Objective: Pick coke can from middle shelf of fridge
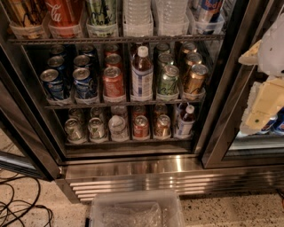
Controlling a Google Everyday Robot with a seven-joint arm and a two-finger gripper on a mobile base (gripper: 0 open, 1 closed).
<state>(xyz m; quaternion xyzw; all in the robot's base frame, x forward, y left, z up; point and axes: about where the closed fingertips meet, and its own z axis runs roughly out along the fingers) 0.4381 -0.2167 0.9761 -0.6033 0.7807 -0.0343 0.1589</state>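
Note:
The fridge point(133, 166) stands with its left compartment open to me. The middle shelf point(120, 104) holds rows of blue, red, green and gold cans. The coke can point(113, 82) is the front red can of its row. Blue cans point(84, 82) stand to its left and a labelled bottle point(142, 73) to its right. My gripper point(249, 91) is at the right edge of the camera view, in front of the right door frame. It is well right of the coke can and not inside the fridge. It is open and empty.
The upper shelf point(115, 39) carries water bottles and another red can point(62, 13). The lower rack point(128, 141) holds a mix of cans and bottles. A clear plastic bin point(135, 210) sits on the floor before the grille. Cables point(17, 204) lie at the lower left. The right glass door point(230, 88) is closed.

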